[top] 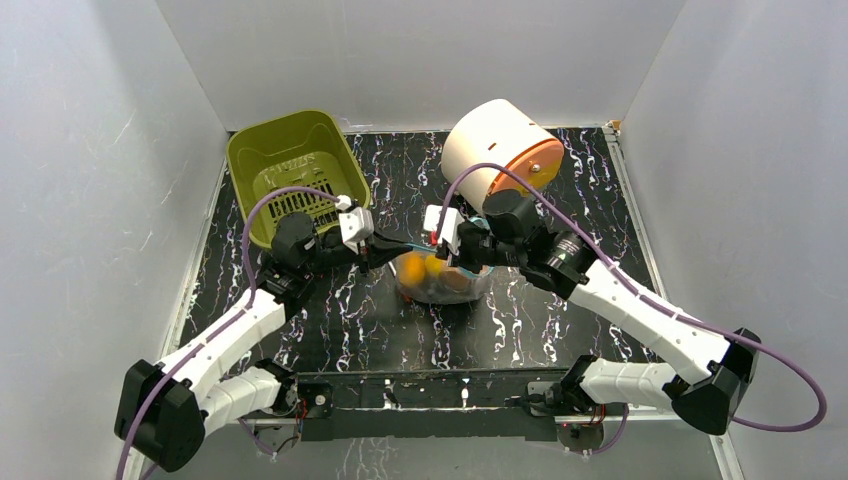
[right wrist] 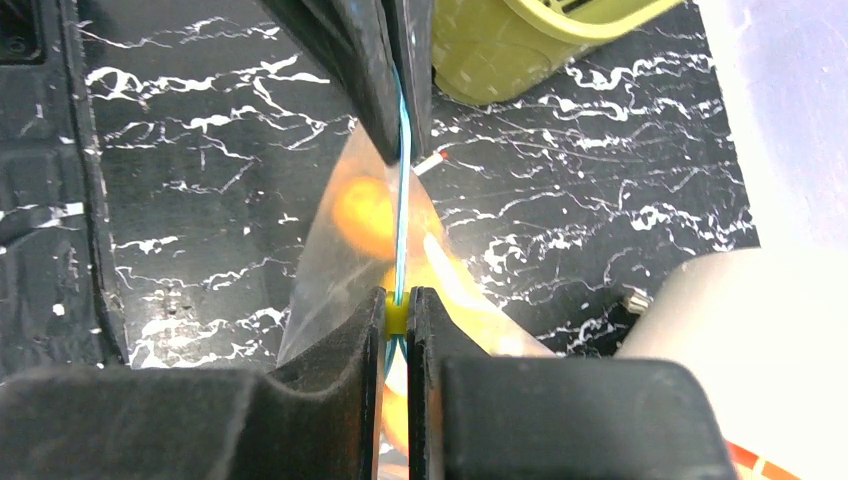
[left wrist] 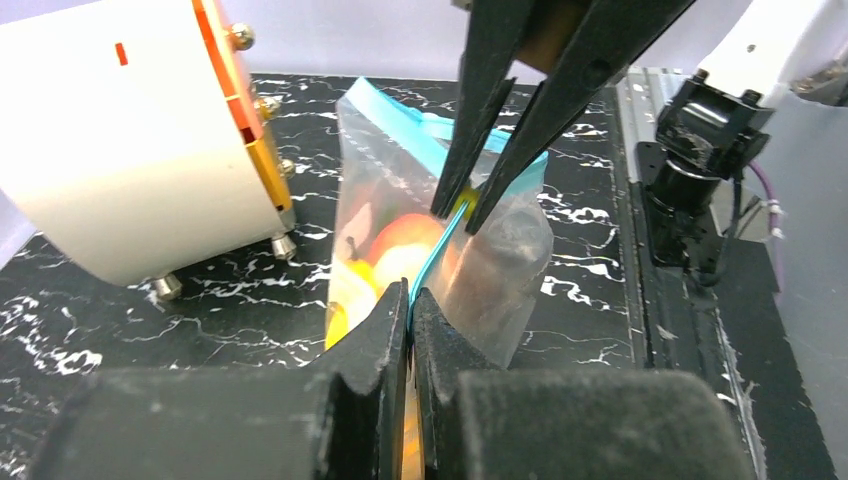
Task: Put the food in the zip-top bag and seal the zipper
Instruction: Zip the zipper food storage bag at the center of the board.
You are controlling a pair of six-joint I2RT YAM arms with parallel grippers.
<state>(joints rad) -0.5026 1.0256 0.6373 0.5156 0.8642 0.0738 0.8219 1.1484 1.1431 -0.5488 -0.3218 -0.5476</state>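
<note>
The clear zip-top bag (top: 440, 285) stands upright mid-table with orange and yellow food (left wrist: 400, 250) inside, and a brown round piece beside it. Its teal zipper (left wrist: 435, 250) runs taut between both grippers. My left gripper (left wrist: 411, 292) is shut on the zipper's near end. My right gripper (right wrist: 397, 295) is shut on a small yellow slider (right wrist: 397, 315) on the zipper (right wrist: 402, 220). In the top view the left gripper (top: 405, 248) and right gripper (top: 458, 262) face each other over the bag's mouth. The food shows orange through the bag in the right wrist view (right wrist: 365, 215).
An olive-green slotted basket (top: 290, 165) stands at the back left. A white drum with an orange face (top: 500, 150) stands at the back, close behind the bag. A thin red-tipped pen (right wrist: 430, 162) lies on the black marbled table (top: 560, 330) by the basket.
</note>
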